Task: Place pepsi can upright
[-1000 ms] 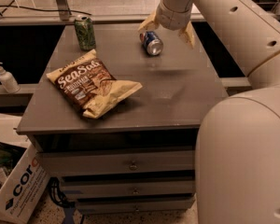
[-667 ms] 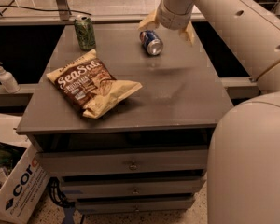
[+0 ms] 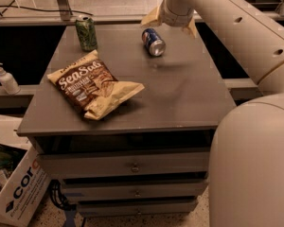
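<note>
**Pepsi can point(image 3: 154, 42) on its side, gripper point(image 3: 171, 23) above it, jaws spread**

Lying flat on the far part of the table point(image 3: 180, 93), right of centre, silver end turned toward the camera. Not upright yet, so the main step is undone. Gripper just behind and above the can, close to the table's far edge. Jaws spread wide, pinching nothing, yellowish tips out to either side of the wrist. Looks apart from the can, though contact is hard to rule out from this angle.

Likely failure points:
- Rolling. Round body on a smooth top; one jaw touching first would nudge it, possibly toward the far or right edge and off the table.
- Bad grip axis. Closing over the ends rather than across the body would leave no way to tip it up.
- Slip while tilting. Slick aluminium, so a light or off-centre pinch could let it swing or drop.
- Early release. Letting go before the base sits flat would probably tip it straight back over.

Green can point(image 3: 86, 32) upright at the far left corner and chip bag point(image 3: 92, 85) on the left half, both well apart from the pepsi can, so low collision risk there.
</note>
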Tool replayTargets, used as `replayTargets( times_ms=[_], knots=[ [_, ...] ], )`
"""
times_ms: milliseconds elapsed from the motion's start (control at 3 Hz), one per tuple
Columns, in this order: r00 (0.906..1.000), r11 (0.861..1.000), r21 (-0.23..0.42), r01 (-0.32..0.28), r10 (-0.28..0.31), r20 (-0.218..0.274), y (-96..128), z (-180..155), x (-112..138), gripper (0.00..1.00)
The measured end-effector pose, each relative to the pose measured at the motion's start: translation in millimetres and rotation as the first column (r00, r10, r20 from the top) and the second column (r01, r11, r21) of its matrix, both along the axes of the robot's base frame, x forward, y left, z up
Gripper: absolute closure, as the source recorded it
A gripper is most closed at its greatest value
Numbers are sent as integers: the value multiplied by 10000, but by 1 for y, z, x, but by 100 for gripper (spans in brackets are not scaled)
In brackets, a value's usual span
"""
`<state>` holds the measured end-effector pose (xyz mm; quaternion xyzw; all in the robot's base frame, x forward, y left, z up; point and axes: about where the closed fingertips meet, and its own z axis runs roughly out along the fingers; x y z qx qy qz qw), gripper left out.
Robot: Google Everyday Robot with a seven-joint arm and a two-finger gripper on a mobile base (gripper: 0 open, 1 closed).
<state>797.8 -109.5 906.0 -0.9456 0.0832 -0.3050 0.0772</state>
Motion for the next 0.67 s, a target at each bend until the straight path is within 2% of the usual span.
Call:
replayTargets(
  times_ms=[667],
  knots=[
    [9962, 9979, -521, -380, 419, 757, -9, 1, 36, 0]
  ],
)
